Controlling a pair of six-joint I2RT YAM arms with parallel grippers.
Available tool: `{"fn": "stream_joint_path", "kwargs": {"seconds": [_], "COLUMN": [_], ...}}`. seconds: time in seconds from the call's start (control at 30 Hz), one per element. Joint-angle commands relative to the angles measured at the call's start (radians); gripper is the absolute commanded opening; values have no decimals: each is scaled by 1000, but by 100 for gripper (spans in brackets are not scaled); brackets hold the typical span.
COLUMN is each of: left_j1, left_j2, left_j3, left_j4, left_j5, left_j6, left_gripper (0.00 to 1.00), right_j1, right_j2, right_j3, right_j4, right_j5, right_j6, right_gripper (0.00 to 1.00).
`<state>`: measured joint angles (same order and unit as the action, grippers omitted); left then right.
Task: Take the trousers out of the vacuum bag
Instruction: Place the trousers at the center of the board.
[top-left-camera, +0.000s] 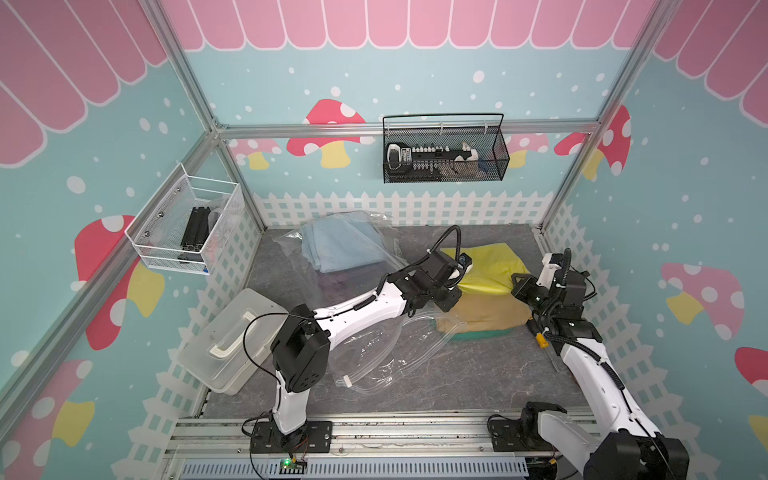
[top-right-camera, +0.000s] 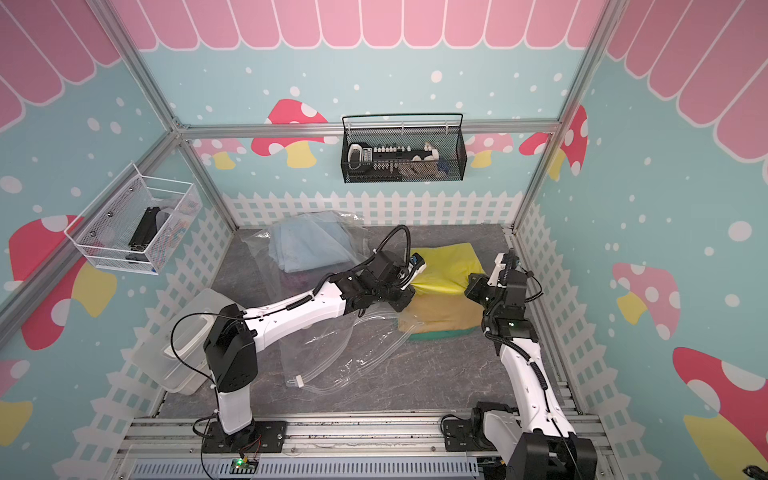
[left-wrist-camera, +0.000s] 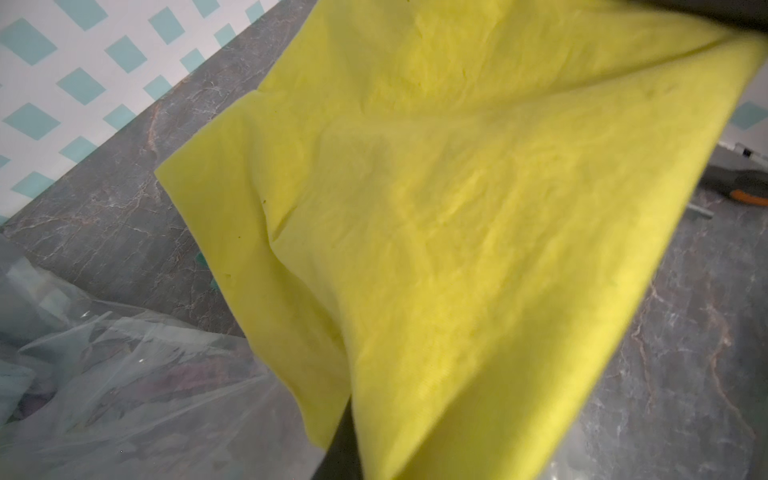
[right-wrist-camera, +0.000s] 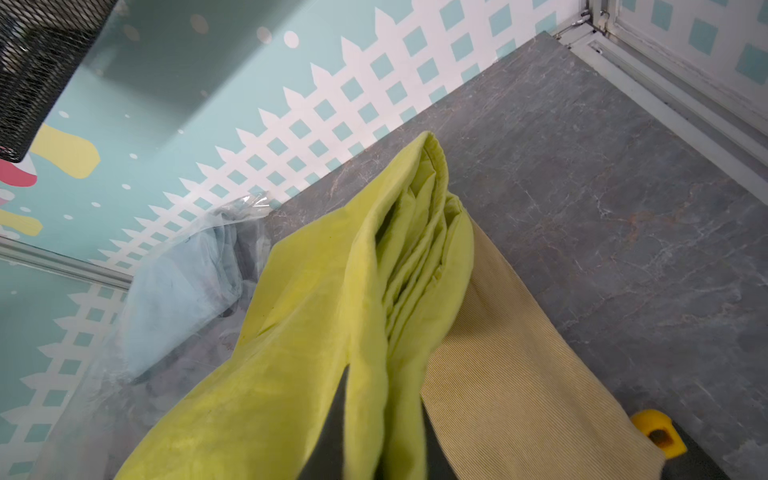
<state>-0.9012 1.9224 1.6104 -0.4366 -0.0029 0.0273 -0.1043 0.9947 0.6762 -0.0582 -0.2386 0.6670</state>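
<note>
Top views look down on everything; both wrist views closely share yellow trousers (left-wrist-camera: 457, 208).

White arm links (top-left-camera: 361, 309), black joints (top-left-camera: 297, 353), black ribbed cables (top-left-camera: 440, 237).

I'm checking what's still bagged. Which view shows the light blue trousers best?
Both top views: the light blue trousers lie in full view inside the vacuum bag. The right wrist view shows one end through plastic; the left wrist view, at most a blurred edge.

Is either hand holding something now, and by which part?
The right hand grips the yellow trousers by the folded edge on its side. The left hand sits at the opposite edge; its grip cannot be told.
</note>
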Motion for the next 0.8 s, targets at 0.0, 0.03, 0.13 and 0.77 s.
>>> {"fn": "stream_joint_path", "kwargs": {"seconds": [0.0,0.03,0.13,0.77], "left_j1": [-16,-22,-33,-69], "left_j2": [-42,-40,-43,-183], "left_j3": [-44,-58,-110,-400], "left_j4": [31,31,40,59], "left_j5": [-5,-6,-9,39], "left_j6": [-15,-19,-28,-104], "left_gripper": [19,20,23,91], "right_j1": [-11,-11,-13,-145], "right_j2": [-51,-62,-94,-109], "right_j3": [-37,-52,-100,-109], "right_j4": [-29,-39,-72,-323], "right_j5": [11,18,31,16], "right_j6": [-1,0,6,-22], "right_gripper": [0,0,0,59]}}
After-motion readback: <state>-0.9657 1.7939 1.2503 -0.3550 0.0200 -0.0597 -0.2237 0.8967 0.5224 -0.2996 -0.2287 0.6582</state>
